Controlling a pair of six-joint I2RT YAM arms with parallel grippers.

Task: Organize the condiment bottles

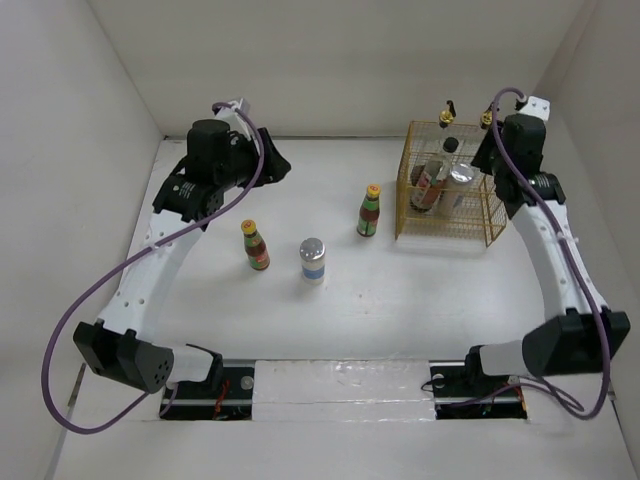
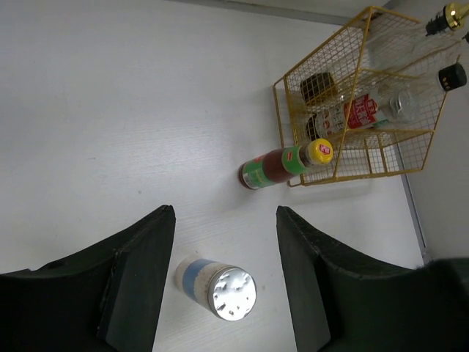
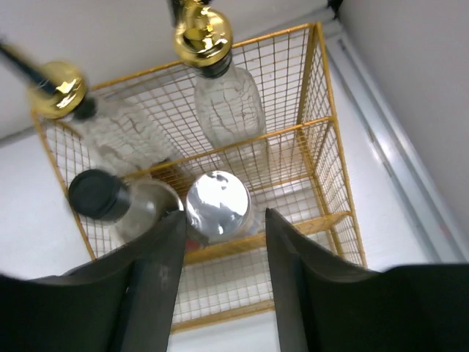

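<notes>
Three bottles stand on the white table: a yellow-capped red sauce bottle [image 1: 255,246], a short silver-capped bottle [image 1: 313,260] and a yellow-capped green-labelled bottle [image 1: 369,211]. In the yellow wire basket [image 1: 404,205] are a black-capped red-labelled bottle [image 1: 432,185], a silver-capped bottle [image 1: 461,177] and two clear gold-spouted bottles [image 1: 447,122] [image 1: 487,120]. My left gripper [image 2: 223,220] is open and empty, high above the table, with the silver-capped bottle [image 2: 216,287] below between its fingers. My right gripper [image 3: 222,220] is open above the basket's silver cap [image 3: 218,202].
White walls close in the table at the back, left and right. The basket [image 3: 322,110] stands at the back right close to the right wall. The green-labelled bottle [image 2: 284,165] stands just outside the basket's front left corner [image 2: 282,103].
</notes>
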